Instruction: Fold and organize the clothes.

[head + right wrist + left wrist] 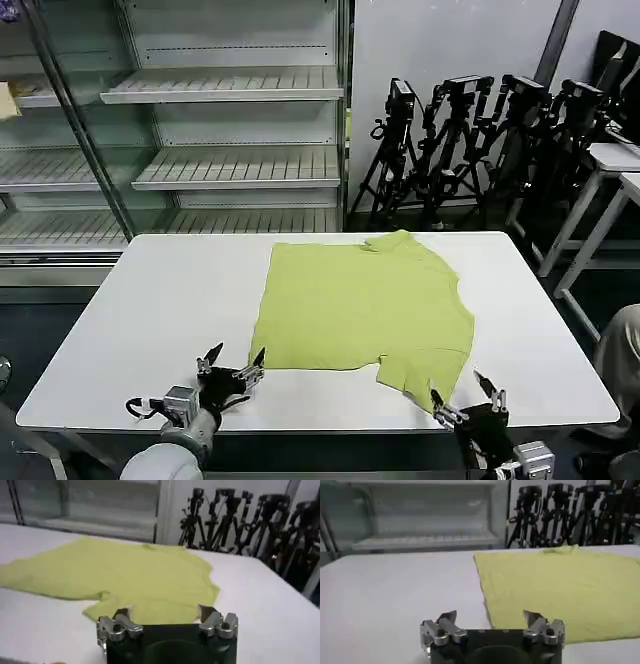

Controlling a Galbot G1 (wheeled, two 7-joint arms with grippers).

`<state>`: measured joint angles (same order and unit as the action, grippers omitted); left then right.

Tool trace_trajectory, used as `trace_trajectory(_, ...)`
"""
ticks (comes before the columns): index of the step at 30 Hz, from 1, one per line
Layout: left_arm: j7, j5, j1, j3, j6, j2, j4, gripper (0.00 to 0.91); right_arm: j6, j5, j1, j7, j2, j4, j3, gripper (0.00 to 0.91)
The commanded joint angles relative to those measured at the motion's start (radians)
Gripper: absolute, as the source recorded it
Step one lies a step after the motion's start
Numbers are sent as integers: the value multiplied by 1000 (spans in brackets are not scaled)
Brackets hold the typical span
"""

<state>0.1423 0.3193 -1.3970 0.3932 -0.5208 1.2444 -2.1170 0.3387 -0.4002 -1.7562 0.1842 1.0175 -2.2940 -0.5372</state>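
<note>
The clothes are one lime-green T-shirt (365,305) lying flat on the white table (150,300), folded lengthwise, collar at the far edge and a sleeve (425,375) pointing to the near right. My left gripper (232,360) is open at the shirt's near left corner, low over the table; in the left wrist view the shirt (560,587) lies just ahead of the gripper (490,616). My right gripper (468,393) is open at the table's front edge, just before the sleeve; in the right wrist view the shirt (125,572) spreads ahead of the gripper (164,612).
Metal shelves (230,130) stand behind the table on the left. Black tripods (470,140) lean against the wall at the back right. Another white table (610,170) stands at the far right. Bare tabletop lies to the shirt's left.
</note>
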Motion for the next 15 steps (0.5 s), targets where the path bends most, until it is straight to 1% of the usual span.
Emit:
trace_trajectory(1, 40, 51, 2, -21, -58, -3, 27, 907, 47, -9, -39, 6, 6, -11, 18, 907)
trace_trajectory(7, 37, 44, 2, -34, -58, -4, 45, 907, 45, -11, -26, 21, 16, -1, 36, 907)
trace_trajectory(13, 35, 38, 29, -19, -57, -7, 89, 907, 55, -32, -17, 38, 21, 7, 35, 897)
trace_trajectory(14, 33, 38, 28, -20, -57, -8, 88, 907, 62, -40, -16, 42, 23, 7, 37, 705)
trace_trajectory(15, 33, 37, 27, -23, -57, -8, 86, 605, 66, -46, -16, 45, 23, 6, 38, 262)
